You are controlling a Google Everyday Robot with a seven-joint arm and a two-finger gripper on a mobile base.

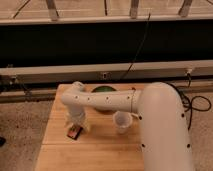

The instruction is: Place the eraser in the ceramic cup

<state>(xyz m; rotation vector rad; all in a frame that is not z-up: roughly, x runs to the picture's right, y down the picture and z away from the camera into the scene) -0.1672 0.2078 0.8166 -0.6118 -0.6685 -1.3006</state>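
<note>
Tool [76, 126] low at counter [100, 152] left side, over eraser [75, 132]; grip state unclear. Cup [122, 121] right of it; green bowl [103, 92] behind arm [107, 101].

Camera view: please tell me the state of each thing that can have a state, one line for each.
Claw: lowered to the wooden table, directly over the eraser.
Eraser: lying flat on the table under the claw, not in the cup.
Ceramic cup: upright on the table, to the right of the eraser; nothing seen inside.
Green bowl: upright, behind the arm, partly hidden.
</note>
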